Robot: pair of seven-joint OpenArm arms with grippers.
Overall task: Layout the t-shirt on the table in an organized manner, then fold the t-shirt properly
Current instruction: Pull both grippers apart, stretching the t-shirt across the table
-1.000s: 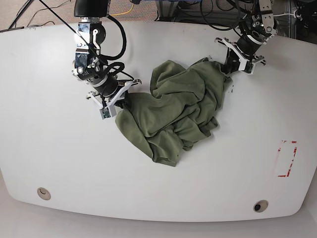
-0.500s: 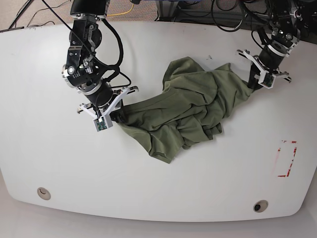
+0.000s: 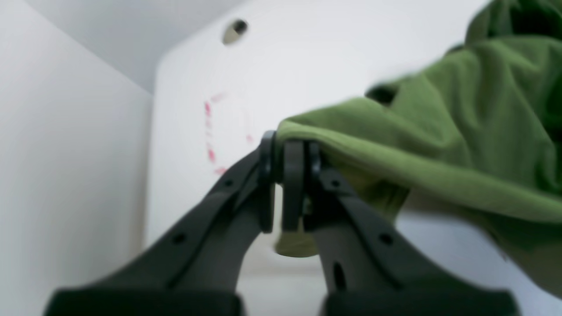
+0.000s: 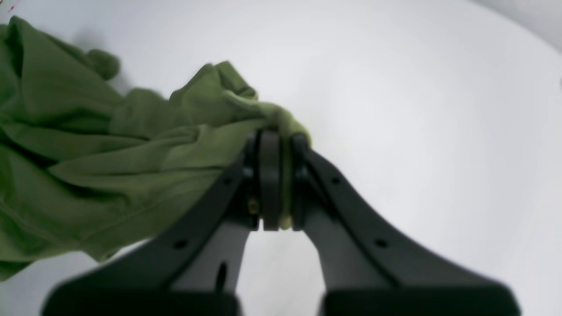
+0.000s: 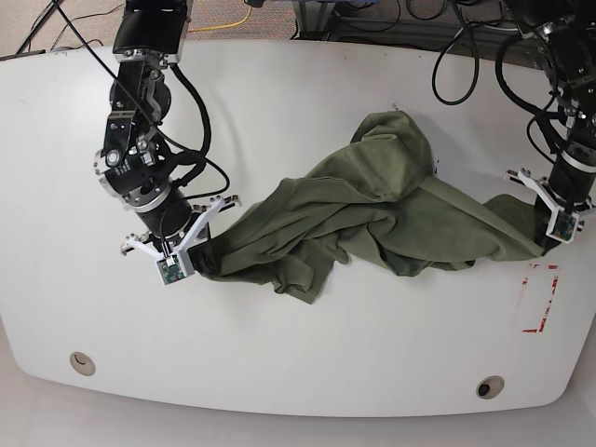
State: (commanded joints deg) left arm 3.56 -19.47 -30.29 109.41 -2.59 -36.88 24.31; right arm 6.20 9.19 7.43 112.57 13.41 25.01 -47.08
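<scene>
The olive-green t-shirt [image 5: 372,209] is stretched in a crumpled band across the middle of the white table [image 5: 298,354]. My left gripper [image 5: 543,235] is shut on the shirt's right end near the table's right edge; in the left wrist view its fingertips [image 3: 287,153] pinch a fold of the t-shirt [image 3: 439,145]. My right gripper [image 5: 203,258] is shut on the left end; the right wrist view shows the fingertips [image 4: 274,149] clamped on bunched t-shirt [image 4: 131,149] fabric. The collar is hidden in the folds.
A red tape rectangle [image 5: 538,298] lies at the right, just below my left gripper. Two round grommets [image 5: 82,362] [image 5: 489,386] sit near the front edge. Cables hang beyond the table's far edge.
Both grippers have moved apart and toward the front, pulling the bunched shirt out into a long band. The left gripper went far right, the right gripper down-left.
</scene>
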